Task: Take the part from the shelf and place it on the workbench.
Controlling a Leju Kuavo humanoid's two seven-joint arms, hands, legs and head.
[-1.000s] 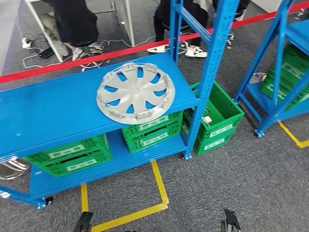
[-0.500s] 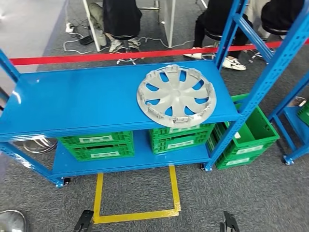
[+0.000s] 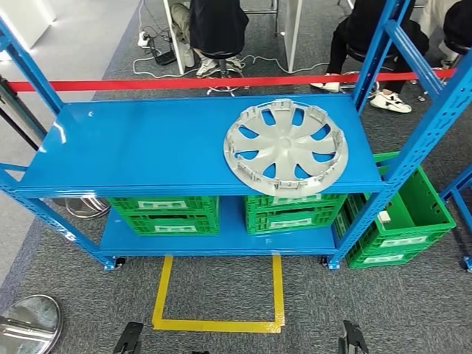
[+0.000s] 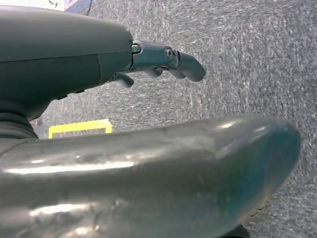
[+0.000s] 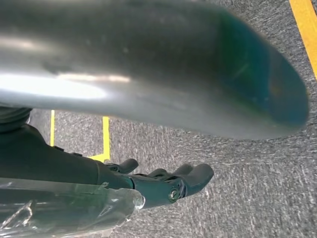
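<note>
On the shelf, toward its right end, the part lies flat, untouched. Both hands hang over the floor, left hand and right hand empty, fingers loosely extended. Grasp, lift and worktop placement all remain.

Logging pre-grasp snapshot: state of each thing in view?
hubcap: flat on the shelf's top board, untouched
shelf: upright, green crates on its lower board
left hand: holds nothing, hangs over carpet
right hand: holds nothing, hangs over carpet
</note>
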